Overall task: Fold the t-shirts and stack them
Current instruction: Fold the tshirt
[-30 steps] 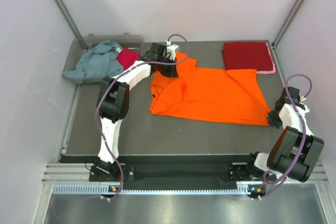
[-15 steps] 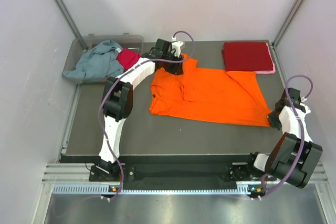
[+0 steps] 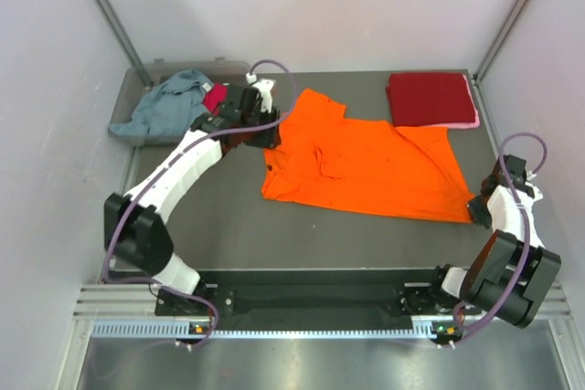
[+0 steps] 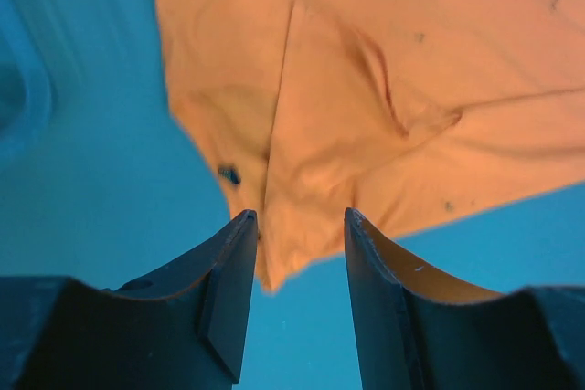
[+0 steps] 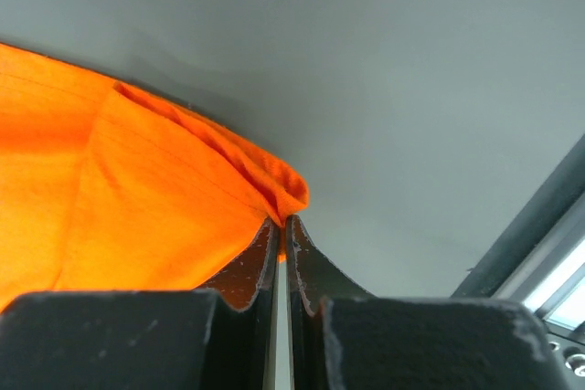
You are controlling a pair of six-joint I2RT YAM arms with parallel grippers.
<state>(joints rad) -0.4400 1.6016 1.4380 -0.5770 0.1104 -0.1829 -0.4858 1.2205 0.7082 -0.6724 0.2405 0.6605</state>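
Note:
The orange t-shirt lies spread flat on the dark table, a sleeve folded in over its left part. My left gripper hovers at the shirt's left edge, open and holding nothing; in its wrist view the left gripper is above bare table with the shirt just ahead. At the shirt's right corner my right gripper is shut on the orange hem, which bunches at the tips of the right gripper. A folded dark red t-shirt lies on a pink one at the back right.
A clear plastic bin at the back left holds a crumpled grey-blue t-shirt and a magenta one. Grey walls close in both sides. A metal rail runs along the near edge of the table.
My left gripper opened, let go of the orange shirt's upper left part and drew back to the left; its elbow swung down and outward. The right gripper kept its hold.

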